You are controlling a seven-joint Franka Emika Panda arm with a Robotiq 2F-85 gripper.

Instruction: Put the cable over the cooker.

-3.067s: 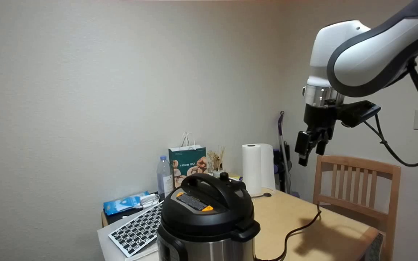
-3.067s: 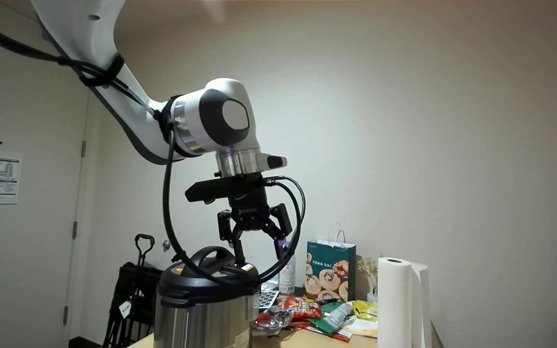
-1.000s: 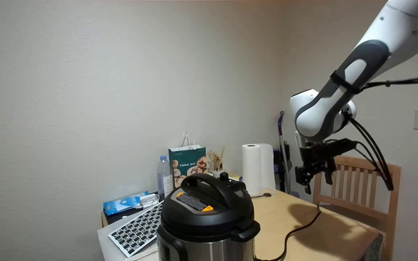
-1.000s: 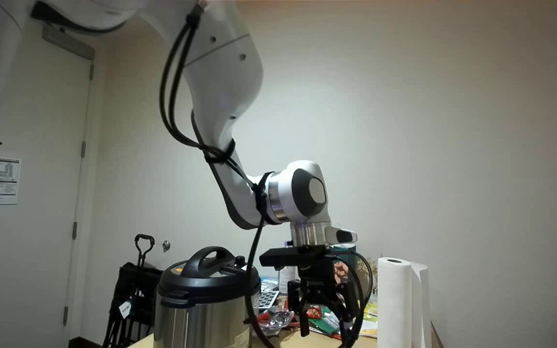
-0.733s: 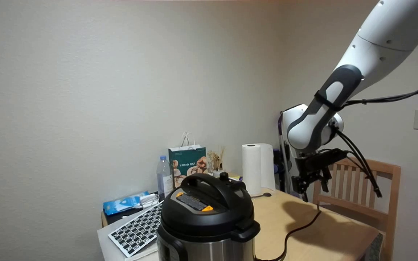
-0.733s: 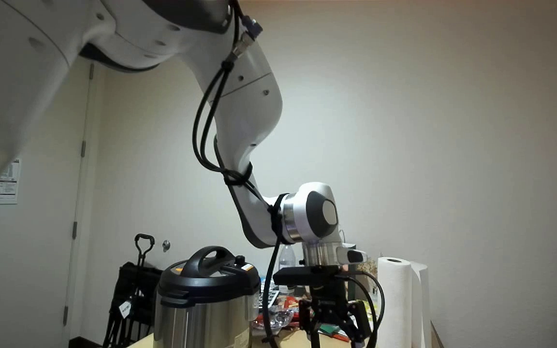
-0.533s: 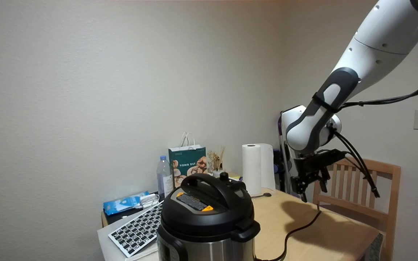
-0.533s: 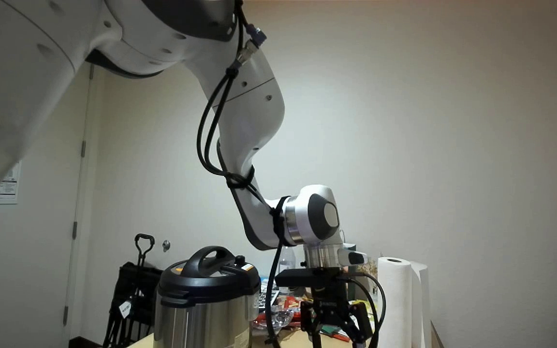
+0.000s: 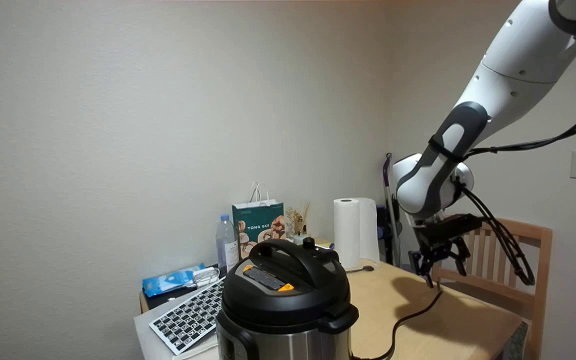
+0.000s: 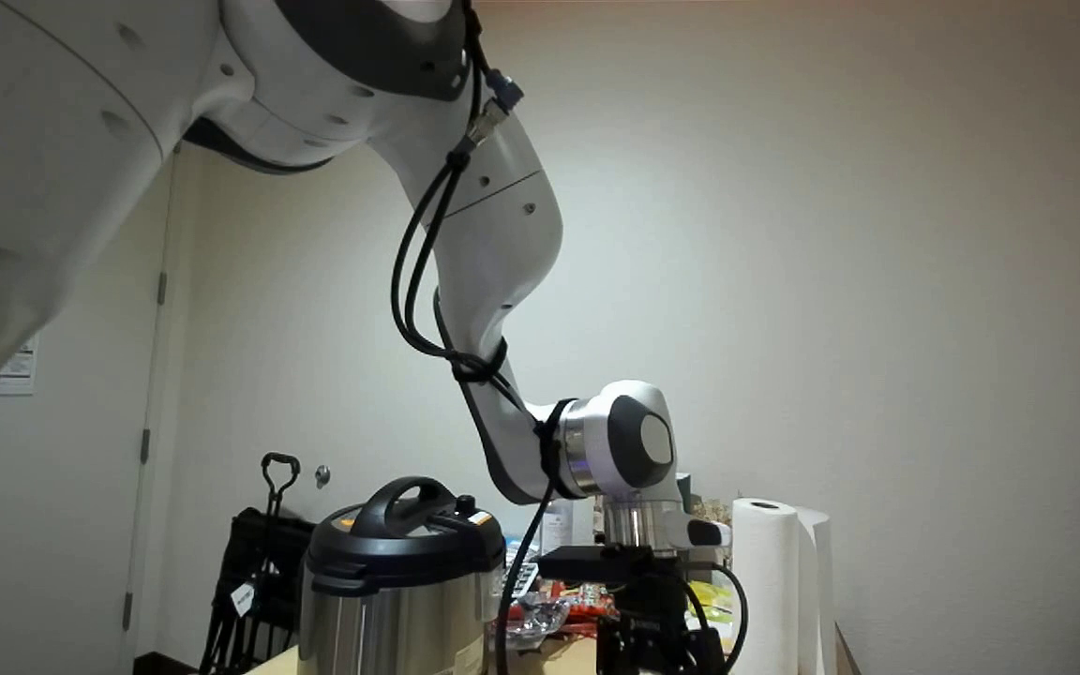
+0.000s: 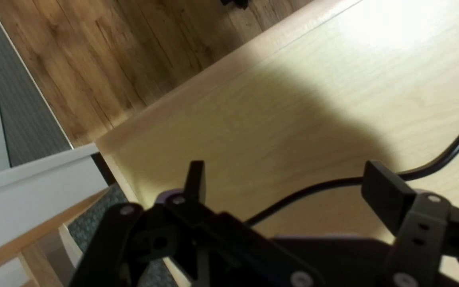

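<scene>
The step in hand looks to be reaching for the cable, with nothing yet picked up. The jaws hang spread wide above the tabletop, pointing down, and nothing is pinched between them. In the wrist view the cable runs beneath the jaws, slanting across the gap and passing out of sight behind one of them before curving away on that jaw's outer side; it seems to lie on the tabletop, lower than the jaws, though how much lower is hard to tell. In an exterior view the chair stands behind the jaws, and the cable leads from just below them back to the cooker, which stands well apart from the jaws with no cable across its top. So the laying-over is all to come. The next move, I judge, calls for lowering the jaws until the cable sits between them, probably with a turn first: as they stand, the cable runs more along their closing direction than across it, so closing now could bow it rather than take it cleanly. Being thin, it will likely need the jaws almost down at the tabletop, without pressing hard. Then it should be raised and carried towards the cooker, with enough slack to cross the top.
</scene>
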